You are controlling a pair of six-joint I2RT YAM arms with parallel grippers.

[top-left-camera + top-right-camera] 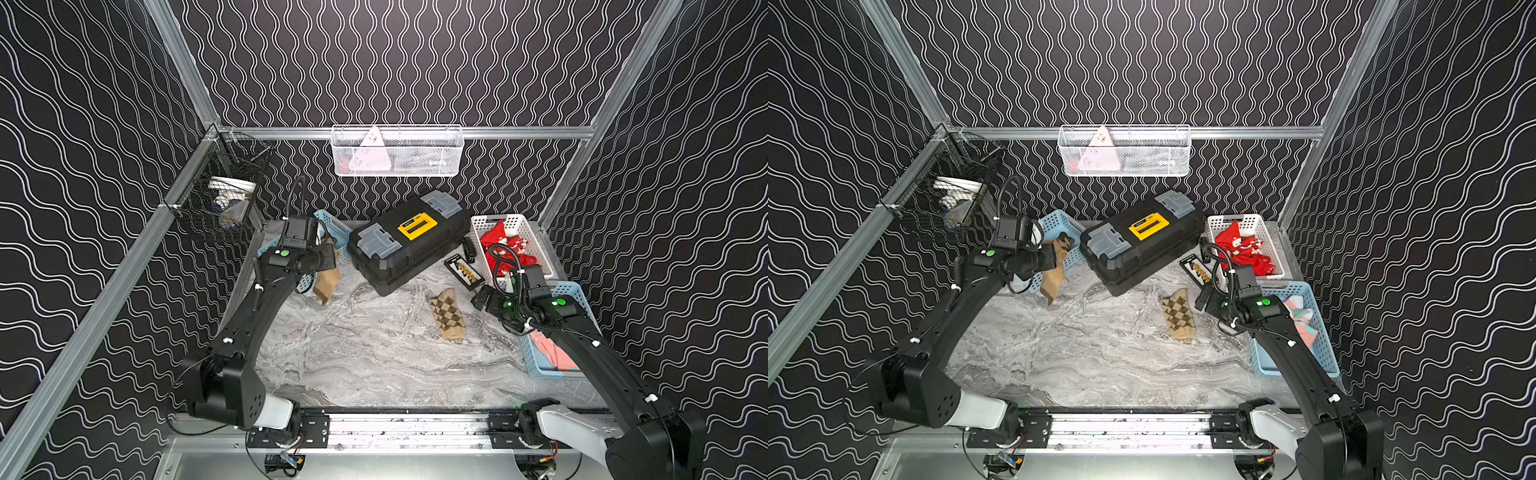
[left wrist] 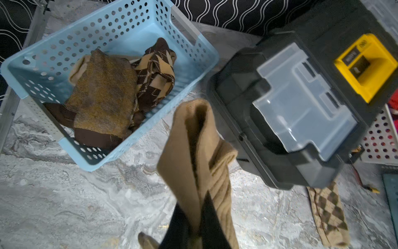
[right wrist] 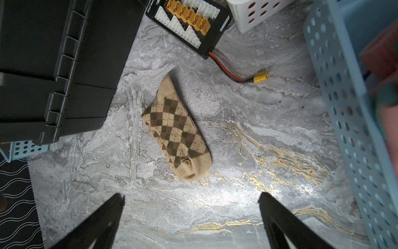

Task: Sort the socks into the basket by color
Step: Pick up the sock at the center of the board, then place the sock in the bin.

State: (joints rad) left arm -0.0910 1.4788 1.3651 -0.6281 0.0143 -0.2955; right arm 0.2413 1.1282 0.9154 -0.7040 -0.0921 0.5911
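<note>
A: In both top views the left hand (image 1: 330, 261) is clamped on a tan sock (image 1: 325, 284), which hangs from it over the counter (image 1: 374, 365) by the near corner of the left blue basket (image 1: 332, 224). The rest?

B: The red socks (image 1: 1241, 249) lie in the white basket (image 1: 1272, 249), and the pink socks (image 1: 1304, 324) in the right blue basket (image 1: 1323, 340). One argyle sock (image 1: 1178, 316) lies flat on the counter between the toolbox (image 1: 1133, 257) and the right hand (image 1: 1202, 297), whose jaws stand wide apart, holding nothing.

A: Left wrist view: the tan sock dangles outside the basket's wall, not over it. Inside lie a mustard plaid sock (image 2: 103, 92) and a brown argyle sock (image 2: 155, 71).

B: So the step, I'd judge, is the drop. Carry it over the basket's middle before letting go, or the hanging end may drape over the rim.

A: And keep it high enough that the tail clears the wall.

B: Right wrist view: the argyle sock lies ahead of the spread fingers (image 3: 101, 224), apart from the toolbox and the connector board (image 3: 189, 23). Likely next, for the same basket.

A: Pinch it mid-body, straight down; the counter looks smooth and it may slide.
</note>
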